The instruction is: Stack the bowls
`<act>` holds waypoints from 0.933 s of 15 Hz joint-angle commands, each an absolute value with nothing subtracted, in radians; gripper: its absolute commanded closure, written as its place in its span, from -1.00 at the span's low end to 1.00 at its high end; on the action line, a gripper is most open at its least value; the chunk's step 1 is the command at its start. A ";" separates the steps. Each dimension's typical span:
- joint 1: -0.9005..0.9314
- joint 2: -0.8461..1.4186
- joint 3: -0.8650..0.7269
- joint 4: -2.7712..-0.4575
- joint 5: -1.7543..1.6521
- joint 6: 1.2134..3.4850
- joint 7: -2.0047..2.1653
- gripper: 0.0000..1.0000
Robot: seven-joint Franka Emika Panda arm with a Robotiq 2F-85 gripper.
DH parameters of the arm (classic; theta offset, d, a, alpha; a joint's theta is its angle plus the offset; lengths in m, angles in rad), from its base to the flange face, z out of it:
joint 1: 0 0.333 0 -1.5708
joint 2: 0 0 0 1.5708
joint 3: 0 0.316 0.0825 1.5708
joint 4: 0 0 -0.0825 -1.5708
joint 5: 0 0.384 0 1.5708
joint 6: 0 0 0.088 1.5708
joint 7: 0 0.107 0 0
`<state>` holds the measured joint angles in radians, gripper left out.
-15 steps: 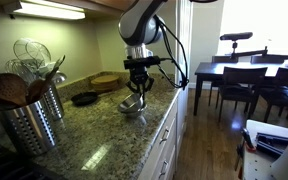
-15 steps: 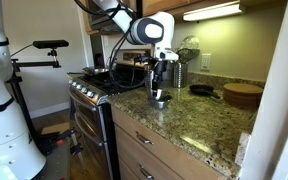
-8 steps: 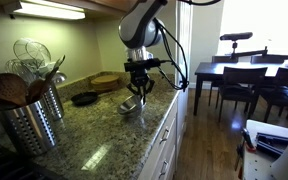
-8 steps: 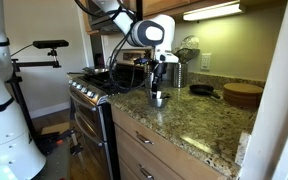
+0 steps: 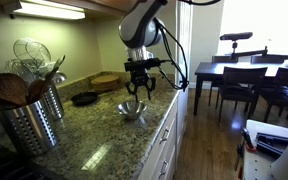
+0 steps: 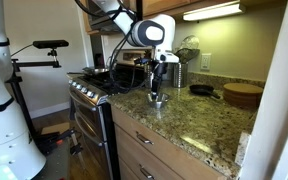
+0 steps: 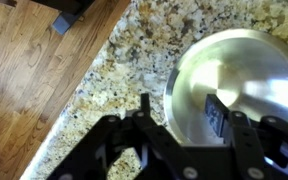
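A shiny steel bowl [image 5: 132, 108] rests level on the granite counter near its front edge, also seen in an exterior view [image 6: 158, 100]. In the wrist view its reflective inside [image 7: 239, 75] fills the right half. Only one rim shows, so I cannot tell whether a second bowl sits nested under it. My gripper [image 5: 137, 88] hangs straight down just above it, open. In the wrist view the gripper [image 7: 180, 112] straddles the bowl's near rim. One of its fingers [image 7: 144, 110] is outside over the counter, the other inside the bowl, neither pressing the rim.
A flat black dish [image 5: 84, 98] and a round wooden board [image 5: 109, 80] lie behind the bowl. A tall perforated utensil holder [image 5: 39, 115] stands further along the counter. The counter edge [image 7: 89, 95] drops to wood floor. A stove [image 6: 92, 85] adjoins the counter.
The jaws have opened and let go of the bowl's rim. The bowl, held tilted before, has settled level on the counter spot. The gripper stays just above it.
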<state>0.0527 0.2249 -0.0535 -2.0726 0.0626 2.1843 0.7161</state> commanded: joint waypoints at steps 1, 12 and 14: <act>0.047 0.199 -0.056 -2.072 0.051 2.176 0.710 -0.82; 0.049 0.187 -0.046 -2.047 0.027 2.173 0.709 -1.00; 0.049 0.191 -0.046 -2.047 0.027 2.173 0.709 -1.00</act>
